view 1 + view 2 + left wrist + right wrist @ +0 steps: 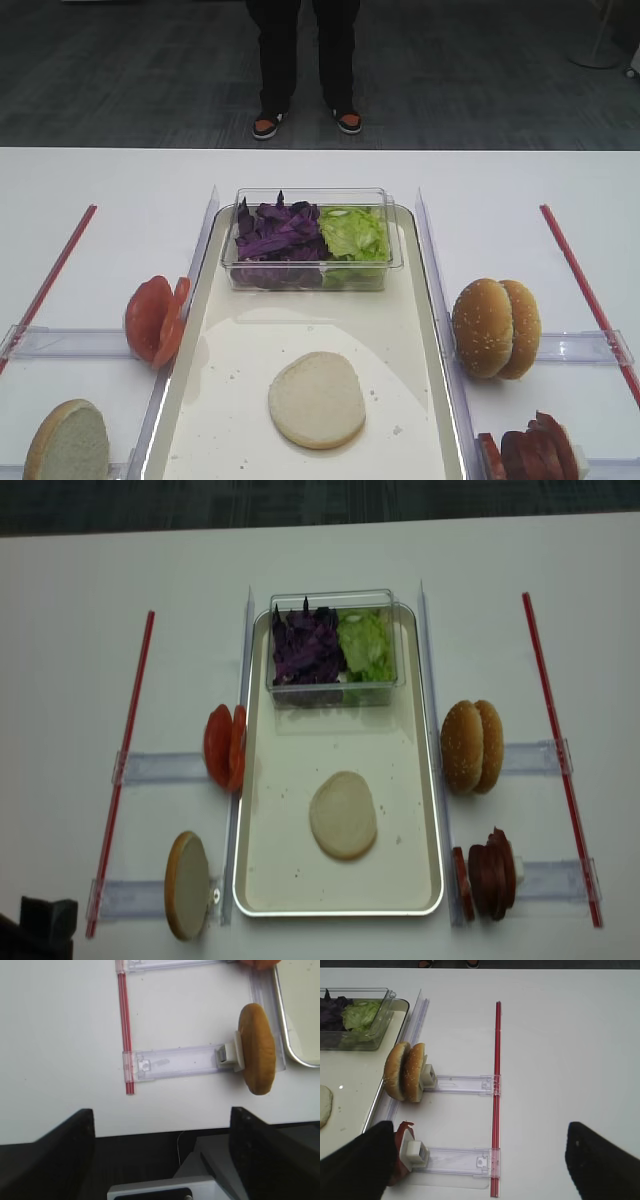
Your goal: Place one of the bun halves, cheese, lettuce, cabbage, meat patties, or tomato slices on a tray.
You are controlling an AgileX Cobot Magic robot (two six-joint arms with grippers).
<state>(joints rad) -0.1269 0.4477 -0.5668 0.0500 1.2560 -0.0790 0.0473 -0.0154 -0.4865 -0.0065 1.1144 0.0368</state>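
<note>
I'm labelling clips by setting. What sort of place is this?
Likely a lab or test bench staged as a burger-assembly station: a plain white table, a tray flanked by clear ingredient racks, and grey office carpet beyond.

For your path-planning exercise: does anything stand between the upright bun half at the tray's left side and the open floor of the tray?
Yes, a clear upright plastic divider. The bun half stands just outside the tray, with the divider and the tray's low rim between. The floor beside it is bare; another bun half lies flat farther in.

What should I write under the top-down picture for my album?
One bun half lies flat on the tray, fillings waiting around it.
</note>
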